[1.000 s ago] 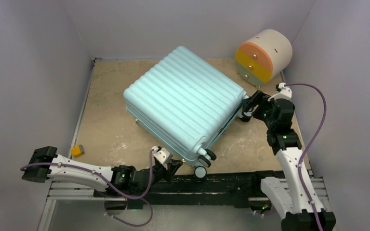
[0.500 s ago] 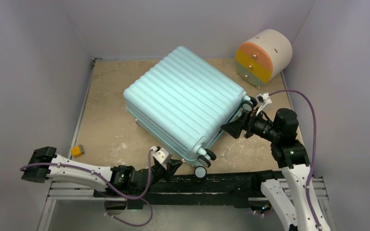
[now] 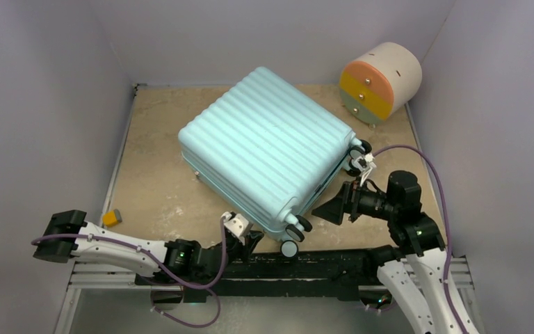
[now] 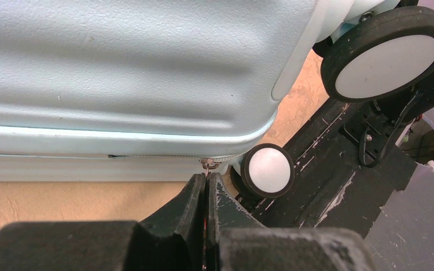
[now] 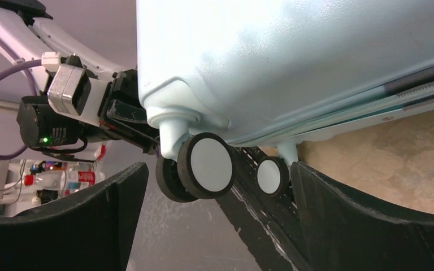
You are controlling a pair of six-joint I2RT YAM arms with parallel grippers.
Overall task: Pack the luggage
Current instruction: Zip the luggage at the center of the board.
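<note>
The luggage (image 3: pixel 268 149) is a pale teal ribbed suitcase lying closed and flat on the tan table. My left gripper (image 3: pixel 254 239) is at its near corner. In the left wrist view this gripper (image 4: pixel 207 178) is shut on the small metal zipper pull (image 4: pixel 207 164), beside a black-and-white wheel (image 4: pixel 267 170). My right gripper (image 3: pixel 318 209) is raised along the suitcase's right side and points at the near wheels. In the right wrist view the right gripper (image 5: pixel 219 169) is open, with a wheel (image 5: pixel 206 165) showing between its fingers and nothing gripped.
A round cream drawer unit (image 3: pixel 379 80) with orange, yellow and green fronts stands at the back right. A small orange block (image 3: pixel 112 218) lies by the left wall. The black base rail (image 3: pixel 334 264) runs along the near edge, just below the wheels.
My right arm has swung from the suitcase's far right corner down toward the near wheels, its jaws staying wide. The left gripper has barely shifted and stays shut.
</note>
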